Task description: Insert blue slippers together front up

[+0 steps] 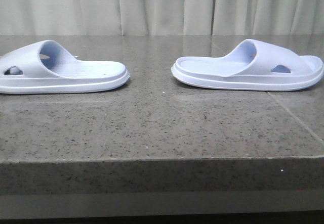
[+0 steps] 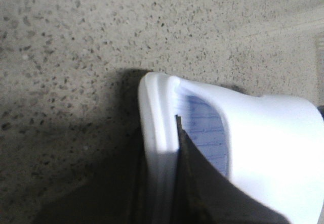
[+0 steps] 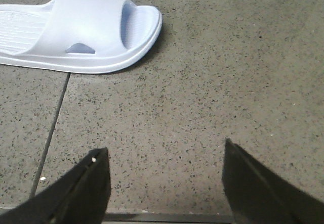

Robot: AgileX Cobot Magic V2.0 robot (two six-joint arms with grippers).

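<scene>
Slippers (image 1: 61,70) (image 1: 250,67) apart on stone table (image 1: 152,128), left end effector (image 2: 177,183) pinching one's edge (right end effector (image 3: 164,183) spread).

I'm working in what looks like a staged test room rather than a home: a speckled grey stone surface (image 1: 152,128) with tile seams, and plain pale pleated curtains (image 1: 167,6) hanging close behind that surface.

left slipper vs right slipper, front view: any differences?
Left slipper has its strap end toward the left edge, open heel toward centre; right slipper mirrors it, strap end toward the right. The left is cut off by the frame edge; the right shows whole. Both are pale blue, sole-down on the table, apart.
</scene>
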